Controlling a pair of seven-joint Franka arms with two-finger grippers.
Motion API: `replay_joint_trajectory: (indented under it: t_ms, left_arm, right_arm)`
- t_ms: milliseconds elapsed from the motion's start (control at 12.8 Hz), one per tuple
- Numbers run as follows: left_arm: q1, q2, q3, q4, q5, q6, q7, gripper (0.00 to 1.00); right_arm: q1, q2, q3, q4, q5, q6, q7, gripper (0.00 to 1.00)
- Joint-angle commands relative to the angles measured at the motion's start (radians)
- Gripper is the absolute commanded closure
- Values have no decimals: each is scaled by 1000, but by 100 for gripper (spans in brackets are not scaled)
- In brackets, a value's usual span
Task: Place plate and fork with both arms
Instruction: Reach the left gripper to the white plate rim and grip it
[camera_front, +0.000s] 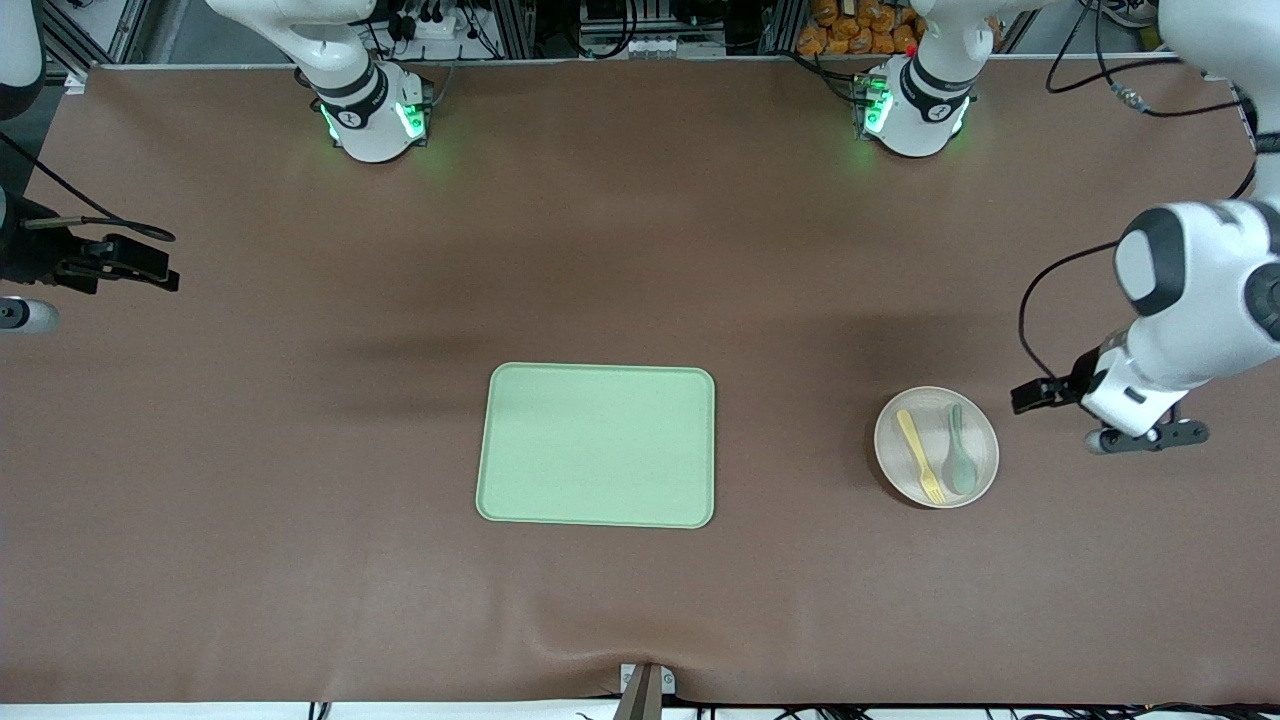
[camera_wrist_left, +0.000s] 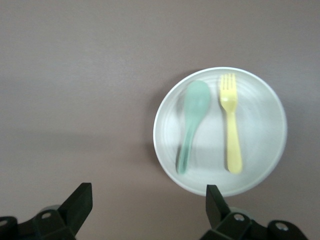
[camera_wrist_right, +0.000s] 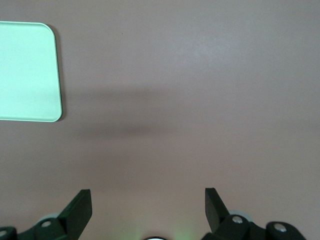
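So the plate (camera_front: 937, 447) is sitting on the brown counter (camera_front: 640, 250) toward the left arm's end, well apart from the pale green tray (camera_front: 598, 445) in the middle. The fork (camera_front: 920, 455) and a pale green spoon (camera_front: 961, 450) both lie in the plate side by side, not touching each other. The left wrist view gives a way better look at it: you can count the yellow fork's (camera_wrist_left: 231, 122) short tines, and see the spoon's (camera_wrist_left: 192, 122) bowl end next to them, all inside the plate's (camera_wrist_left: 265, 100) raised rim. The front view plainly shows the left gripper (camera_front: 1105, 425), just beside the plate above the counter. The wrist view shows the left gripper (camera_wrist_left: 147, 202) with fingers (camera_wrist_left: 80, 200) spread wide, holding nothing. The right gripper (camera_wrist_right: 147, 205) is the same deal, fingers (camera_wrist_right: 80, 205) wide apart and empty, over bare counter, with two corners of the tray (camera_wrist_right: 27, 70) in sight. No readable writing anywhere.
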Motion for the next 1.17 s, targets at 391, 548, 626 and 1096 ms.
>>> replay_joint_trajectory:
  t_ms: [391,548,626,1096]
  left_arm:
    - [16,194,-5,16,-98,171,10,9]
    - [17,208,-5,16,-99,187,10,20]
    - [20,211,-4,15,-99,188,10,24]
    - [45,232,-5,19,-131,188,8,48]
  right_arm:
    - [0,-3,4,-6,-2,-7,7,0]
    - [0,-3,4,-7,-2,-7,7,0]
    - [0,-3,4,-7,-2,-6,7,0]
    - [3,-3,4,-7,-2,-6,9,0]
